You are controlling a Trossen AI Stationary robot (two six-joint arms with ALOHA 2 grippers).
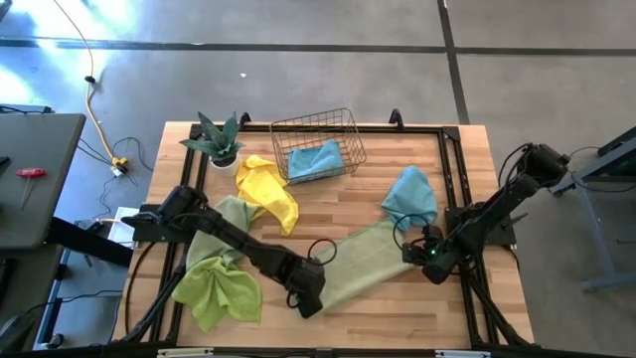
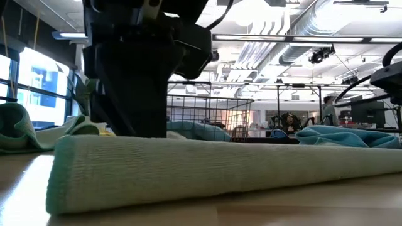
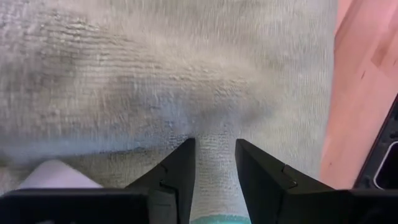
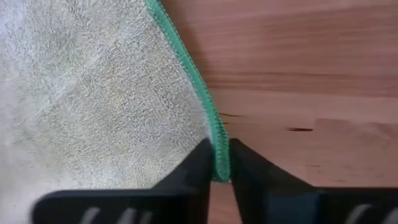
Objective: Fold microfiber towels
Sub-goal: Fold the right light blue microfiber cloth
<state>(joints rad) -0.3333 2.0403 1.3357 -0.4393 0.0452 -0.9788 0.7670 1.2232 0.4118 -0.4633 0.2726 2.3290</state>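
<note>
A pale sage microfiber towel (image 1: 368, 261) lies stretched slantwise on the wooden table, with one gripper at each end; in the low view it is a long roll-like fold (image 2: 207, 169). My left gripper (image 1: 310, 298) is part open over its near left end, and my right gripper (image 1: 425, 256) is shut on its far right end. A light blue towel (image 1: 409, 194) lies crumpled just beyond the right gripper. A yellow towel (image 1: 268, 189), a second sage towel (image 1: 234, 214) and a lime green towel (image 1: 219, 290) lie bunched at the left. My left gripper has its two fingers apart over the sage towel, close to the green hem (image 3: 217, 219) at that end. It comes from above, slanting down. The towel rests on the table; one layer or several, I cannot tell. My right gripper pinches the towel's green-stitched hem (image 4: 215, 132) between its two fingertips (image 4: 202, 163). It comes from above, slanting down, with the fingers across the edge. The cloth beside it lies flat on the wood.
A wire basket (image 1: 343, 124) holding a blue towel (image 1: 316, 159) stands at the far middle, with a spiky potted plant (image 1: 214, 139) to its left. Black frame rails (image 1: 452, 179) run along the table's edges. Bare wood (image 1: 397, 308) shows near the front right.
</note>
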